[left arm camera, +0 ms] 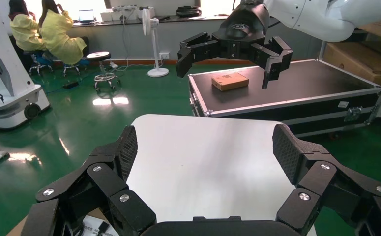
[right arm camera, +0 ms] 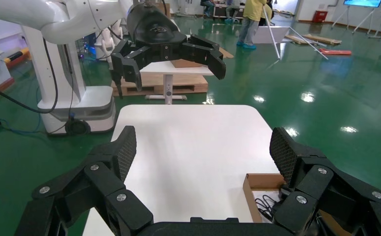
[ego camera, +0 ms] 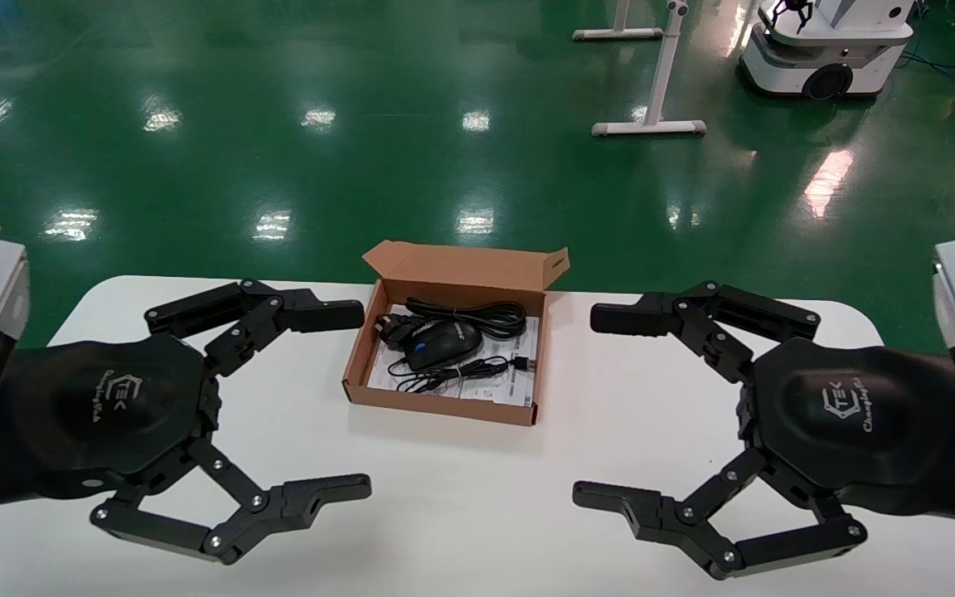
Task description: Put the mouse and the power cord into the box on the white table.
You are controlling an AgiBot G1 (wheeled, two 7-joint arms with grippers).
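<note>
The brown cardboard box (ego camera: 359, 365) sits lid-open at the far middle of the white table (ego camera: 461, 506). Inside it lie the black mouse (ego camera: 443, 343) with its blue wheel and thin cable, and behind it the coiled power cord (ego camera: 477, 313). My left gripper (ego camera: 345, 402) hovers open to the left of the box, holding nothing. My right gripper (ego camera: 598, 406) hovers open to the right of it, equally empty. In the right wrist view a box corner (right arm camera: 257, 182) with cable shows beside one finger. The left wrist view shows bare table (left arm camera: 203, 162) between my left gripper's (left arm camera: 205, 147) wide-spread fingers.
Green floor surrounds the table. Another white robot base (ego camera: 826, 50) and a white stand (ego camera: 656, 99) are far behind. A black flight case (left arm camera: 286, 93) with a small carton stands past the table's right end in the left wrist view.
</note>
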